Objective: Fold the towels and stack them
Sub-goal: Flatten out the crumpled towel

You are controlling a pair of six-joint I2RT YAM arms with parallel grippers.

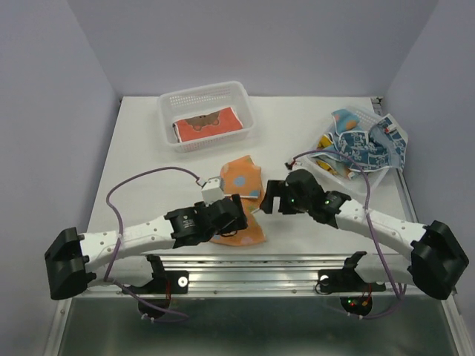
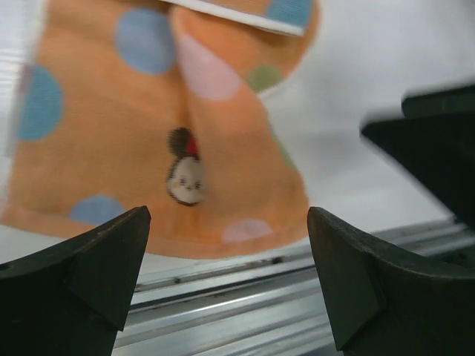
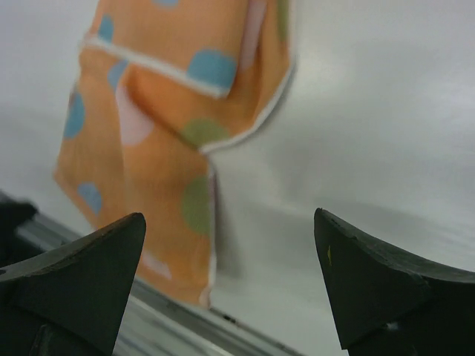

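Note:
An orange towel with coloured dots (image 1: 243, 194) lies partly folded on the white table near its front edge; it also shows in the left wrist view (image 2: 163, 133) and in the right wrist view (image 3: 163, 111). My left gripper (image 1: 231, 216) is open and empty over its near left part. My right gripper (image 1: 272, 197) is open and empty just right of it. A red-orange towel (image 1: 206, 124) lies folded in the white basket (image 1: 185, 98) at the back. Blue patterned towels (image 1: 362, 142) are heaped at the back right.
A second white basket (image 1: 371, 119) holds the heap at the back right by the table's right edge. A metal rail (image 1: 260, 261) runs along the table's front edge. Purple cables loop over both arms.

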